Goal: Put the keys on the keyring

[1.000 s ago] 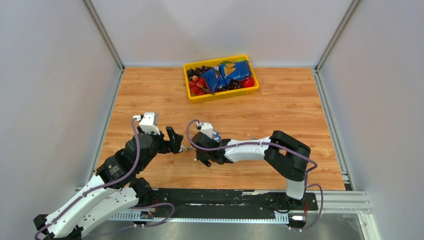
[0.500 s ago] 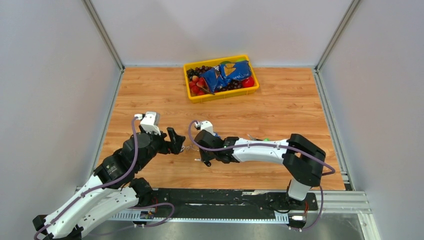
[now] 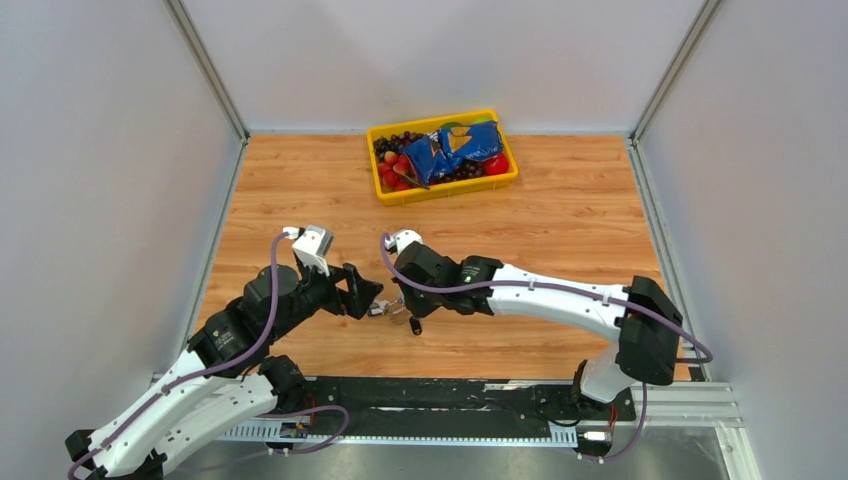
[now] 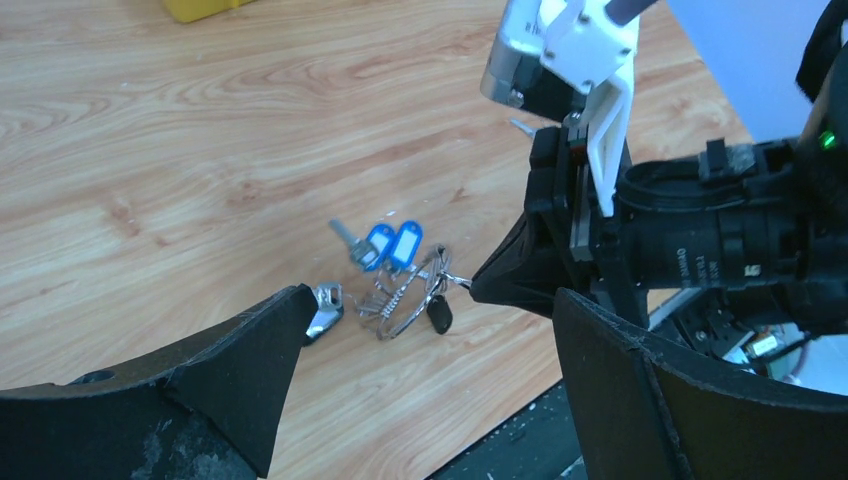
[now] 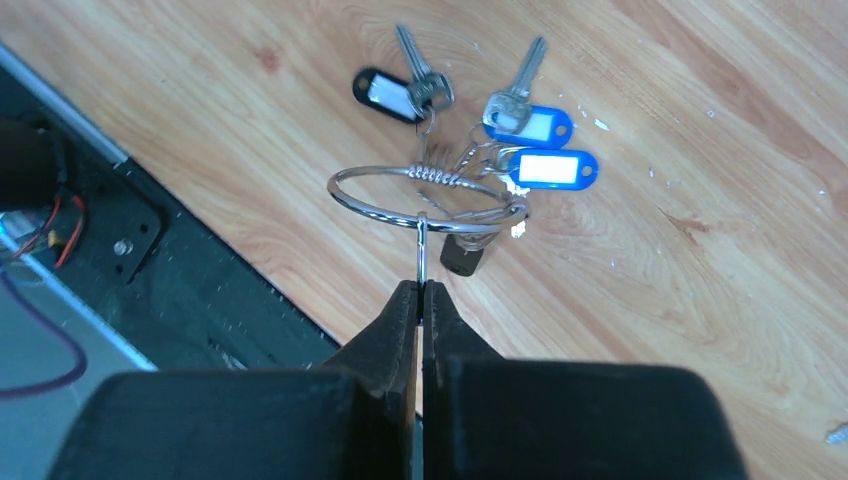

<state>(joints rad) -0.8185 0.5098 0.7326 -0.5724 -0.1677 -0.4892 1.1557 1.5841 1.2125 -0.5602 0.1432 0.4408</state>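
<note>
I work on a wooden table (image 3: 560,230) with a warm orange-brown grain. Three plain, pale grey walls close it in: the back wall (image 3: 440,50), the left wall (image 3: 90,180) and the right wall (image 3: 760,180). Thin metal posts (image 3: 207,68) stand in the two back corners. The light is soft and even, with only faint shadows on the wood. A grey metal rail (image 3: 700,400) runs along the near edge.

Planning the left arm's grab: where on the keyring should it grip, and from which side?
Probably the keyring's bare arc on the table's near-edge side, clear of the right tool's pinch. Come in from the left arm's side, pinching across the wire: the blue tags and coiled section crowd the rest.
</note>
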